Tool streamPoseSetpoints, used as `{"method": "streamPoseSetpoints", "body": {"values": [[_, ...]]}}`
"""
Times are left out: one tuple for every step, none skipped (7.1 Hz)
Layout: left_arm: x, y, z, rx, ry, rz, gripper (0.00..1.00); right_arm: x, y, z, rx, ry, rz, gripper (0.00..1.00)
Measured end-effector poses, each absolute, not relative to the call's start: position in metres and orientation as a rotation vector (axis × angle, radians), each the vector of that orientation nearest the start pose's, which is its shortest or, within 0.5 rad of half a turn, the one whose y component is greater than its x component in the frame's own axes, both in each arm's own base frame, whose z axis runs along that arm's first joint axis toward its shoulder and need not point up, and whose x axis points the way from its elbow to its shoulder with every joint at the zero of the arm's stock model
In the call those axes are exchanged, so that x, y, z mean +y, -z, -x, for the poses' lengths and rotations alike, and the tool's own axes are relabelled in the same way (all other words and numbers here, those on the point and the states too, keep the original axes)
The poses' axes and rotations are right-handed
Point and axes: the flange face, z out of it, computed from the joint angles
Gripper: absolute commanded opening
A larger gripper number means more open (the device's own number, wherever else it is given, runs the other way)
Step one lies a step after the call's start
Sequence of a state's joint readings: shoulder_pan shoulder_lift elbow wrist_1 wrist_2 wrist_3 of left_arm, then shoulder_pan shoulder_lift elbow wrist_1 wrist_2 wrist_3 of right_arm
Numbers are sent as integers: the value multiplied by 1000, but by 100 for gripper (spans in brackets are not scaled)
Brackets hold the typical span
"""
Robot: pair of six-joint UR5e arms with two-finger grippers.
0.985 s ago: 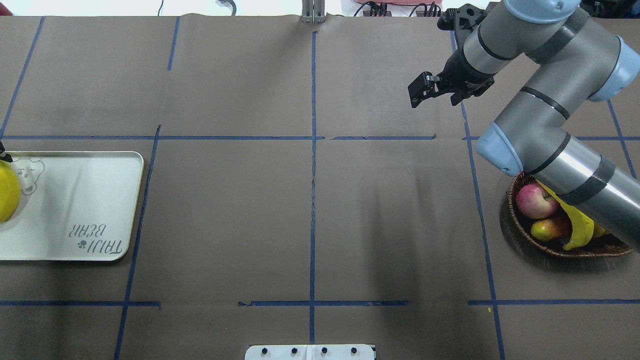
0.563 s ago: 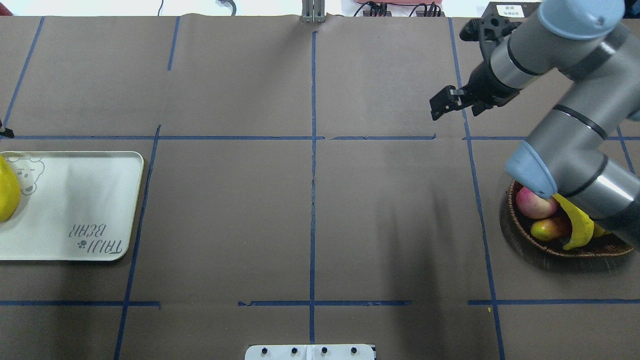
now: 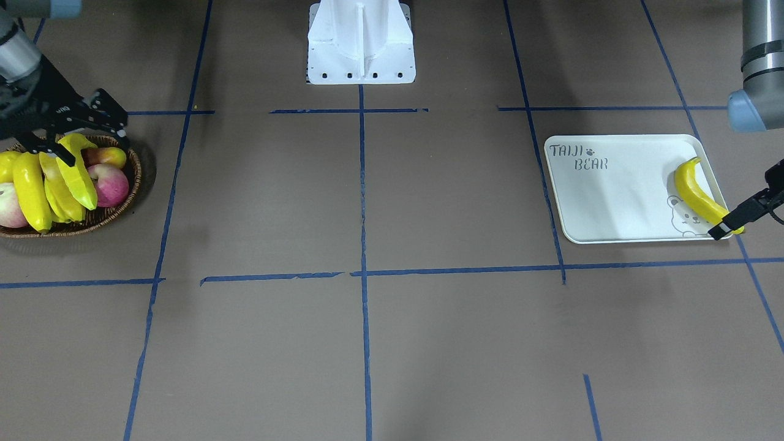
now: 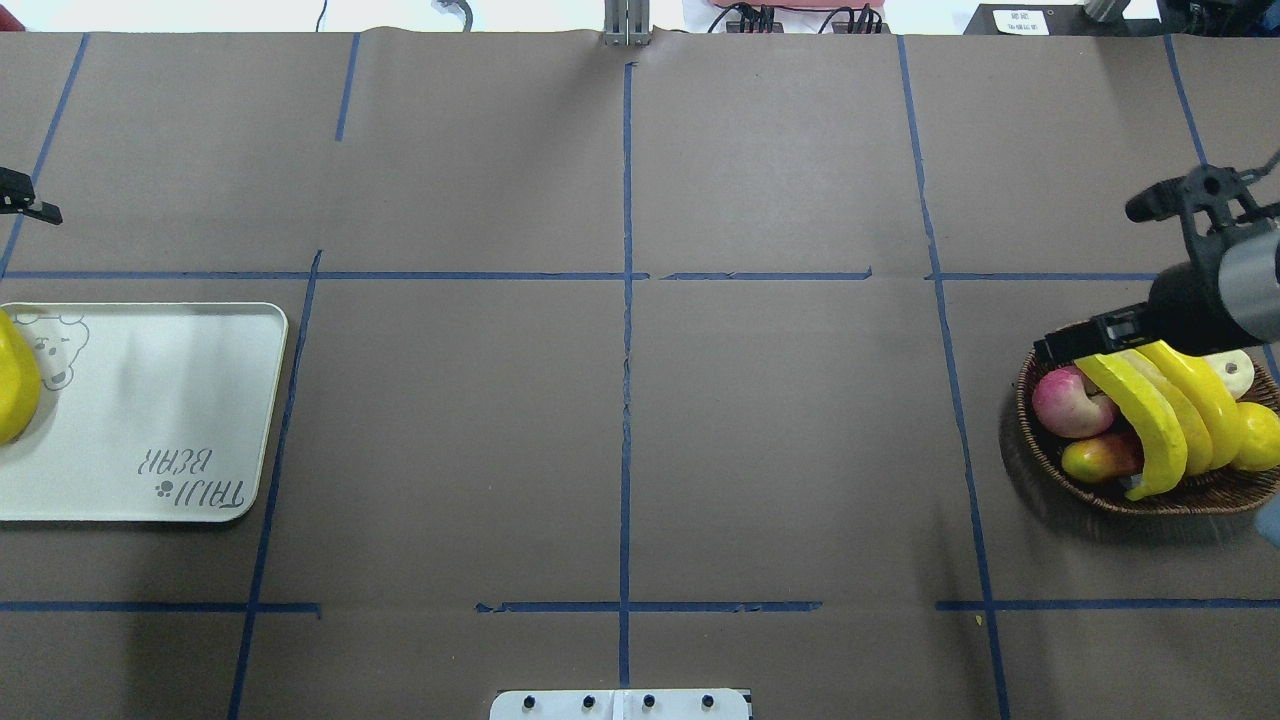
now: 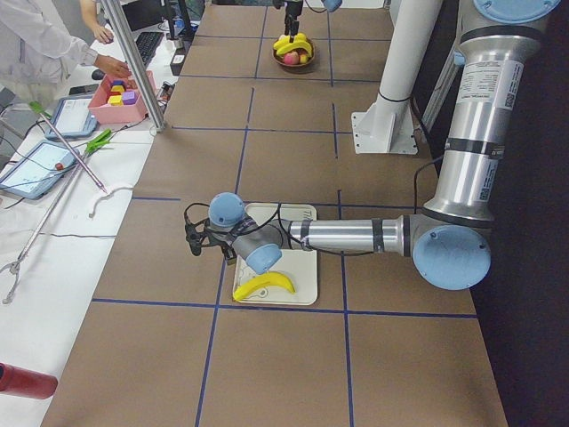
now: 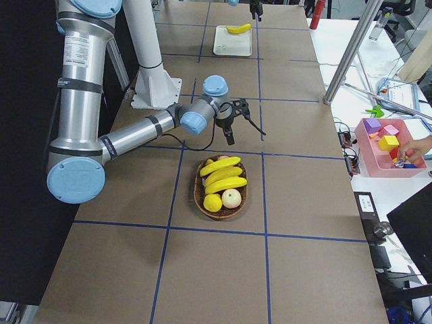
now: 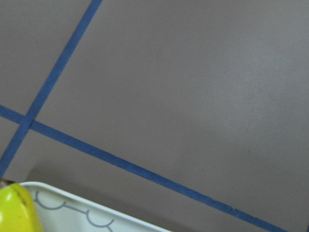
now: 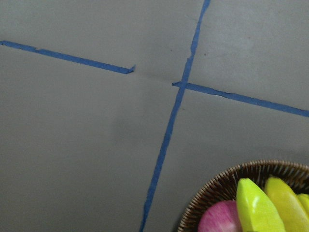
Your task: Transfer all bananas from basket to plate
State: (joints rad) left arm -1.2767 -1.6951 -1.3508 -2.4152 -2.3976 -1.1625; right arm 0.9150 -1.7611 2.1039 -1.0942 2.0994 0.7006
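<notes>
Three yellow bananas (image 4: 1160, 415) lie side by side in the brown wicker basket (image 4: 1120, 495) at the table's right end, and also show in the front view (image 3: 58, 184). A fourth banana (image 3: 698, 191) lies on the white bear plate (image 3: 612, 196) at the left end. My right gripper (image 3: 79, 131) is open and empty, hovering over the basket's rim and the bananas' ends. My left gripper (image 3: 738, 211) is open and empty, just off the plate's corner beside the banana's tip. In the overhead view only a finger (image 4: 25, 197) of it shows.
The basket also holds a red apple (image 4: 1070, 402), a red-yellow fruit (image 4: 1100, 457), a round yellow fruit (image 4: 1262, 435) and a pale one (image 4: 1235, 372). The white robot base (image 3: 361, 43) stands at mid-table on the near edge. Blue tape lines cross the brown table cover.
My right arm swung off the far middle table and back over the basket, uncovering the bananas. My left gripper drew away from the plate toward the far side.
</notes>
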Motion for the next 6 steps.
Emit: {"method": "streamPoseSetpoints", "body": {"values": [[-556, -602, -107, 1064, 474, -2, 100, -369, -452, 179, -883, 174, -303, 98], [-556, -602, -107, 1065, 473, -2, 100, -360, -467, 175, -872, 175, -287, 97], [-556, -602, -108, 1066, 472, -2, 100, -355, -482, 180, -859, 183, -261, 95], [-556, -601, -108, 1066, 471, -3, 100, -351, -494, 189, -843, 198, -237, 92], [-556, -602, -108, 1065, 471, -3, 100, -347, -503, 199, -828, 217, -224, 92], [-557, -603, -109, 1064, 471, -3, 100, -344, -507, 204, -818, 230, -219, 92]]}}
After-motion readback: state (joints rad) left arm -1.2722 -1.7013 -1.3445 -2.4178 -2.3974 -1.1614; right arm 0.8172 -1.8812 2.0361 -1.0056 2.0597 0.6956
